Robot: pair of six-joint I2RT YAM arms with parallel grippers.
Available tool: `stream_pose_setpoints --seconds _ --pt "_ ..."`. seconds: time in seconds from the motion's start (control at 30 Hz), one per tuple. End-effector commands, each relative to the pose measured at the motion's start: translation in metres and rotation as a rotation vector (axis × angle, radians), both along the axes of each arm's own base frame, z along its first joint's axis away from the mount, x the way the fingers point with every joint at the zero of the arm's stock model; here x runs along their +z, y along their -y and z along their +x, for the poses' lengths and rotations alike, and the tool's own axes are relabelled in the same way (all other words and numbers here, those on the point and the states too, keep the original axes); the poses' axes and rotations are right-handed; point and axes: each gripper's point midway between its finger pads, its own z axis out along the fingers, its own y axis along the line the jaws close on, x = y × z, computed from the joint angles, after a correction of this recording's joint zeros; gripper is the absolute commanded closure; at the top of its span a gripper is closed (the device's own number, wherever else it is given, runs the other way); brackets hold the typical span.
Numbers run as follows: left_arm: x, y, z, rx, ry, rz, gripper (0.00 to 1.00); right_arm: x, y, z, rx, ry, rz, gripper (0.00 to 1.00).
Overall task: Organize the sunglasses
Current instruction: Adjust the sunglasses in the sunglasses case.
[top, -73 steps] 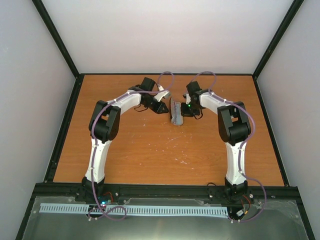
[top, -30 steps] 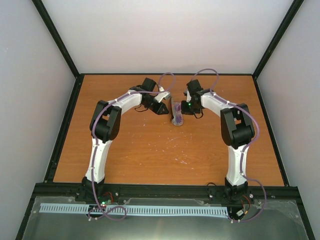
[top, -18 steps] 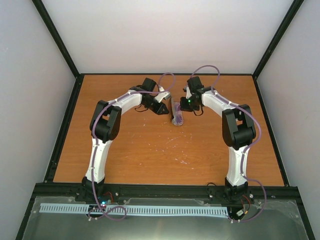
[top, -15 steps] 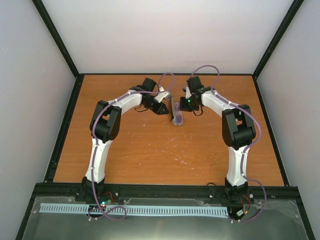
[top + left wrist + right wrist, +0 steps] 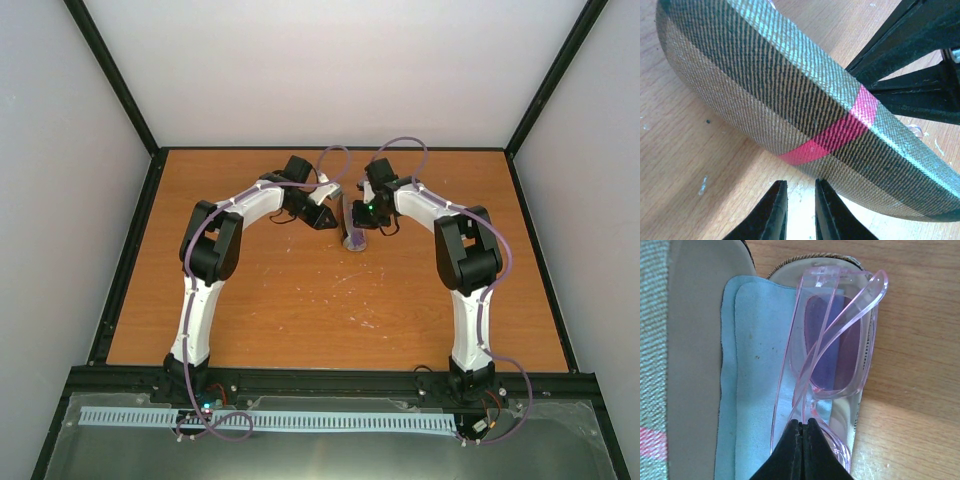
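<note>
1. Clenched right gripper (image 5: pixel 801 424) nearest the wrist lens: black fingertips pressed to a hairline seam, pinching the near rim of the thin, translucent pink plastic sunglasses (image 5: pixel 835 340).
2. Just past those tips: sunglasses folded, temples crossed over the purple-tinted lenses, lying lengthwise inside the open case on top of the pale blue square cloth (image 5: pixel 747 365).
3. Under and left of the cloth: plain beige lining of the grey-tan oblong woven case (image 5: pixel 690 340), lid standing open at the left edge, rounded far end showing beyond the frame.
4. Right of the case and beyond it: bare orange-brown wooden table (image 5: pixel 910 340).
5. Seen by the other wrist camera, closest in: left gripper (image 5: pixel 800 186) released, black fingers parted by a narrow slot, only table showing between them, tips just short of the case; contact cannot be told.
6. Beyond those fingers: curved outer shell of the case rising from the wood, striped weave crossed by a red band (image 5: pixel 835 135).
7. Behind the shell, upper right: black parts of the right gripper.
8. Farthest, from overhead: both arms bent inward over the far middle of the table, left gripper just left of the case, right gripper above it; sunglasses too small to make out from up there.
</note>
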Motion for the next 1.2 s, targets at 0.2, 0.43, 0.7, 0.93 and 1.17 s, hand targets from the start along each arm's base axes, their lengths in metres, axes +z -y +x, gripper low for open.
stream_pose_setpoints --seconds 0.2,0.43,0.7,0.93,1.17 --pt "0.024 0.013 0.003 -0.018 0.049 -0.048 0.82 -0.020 -0.017 -0.010 0.040 -0.052 0.015 0.97" --pt "0.022 0.013 0.001 -0.019 0.043 -0.048 0.83 -0.015 -0.017 -0.012 0.050 -0.043 0.018 0.97" --pt "0.021 0.012 0.001 -0.020 0.043 -0.046 0.82 0.008 0.002 0.001 0.018 0.049 -0.080 0.88" --pt "0.021 0.012 0.000 -0.019 0.042 -0.046 0.82 0.027 0.012 0.010 -0.036 0.125 -0.091 0.84" --pt "0.020 0.012 0.000 -0.018 0.042 -0.045 0.82 0.016 0.013 0.013 -0.042 0.102 -0.105 0.97"
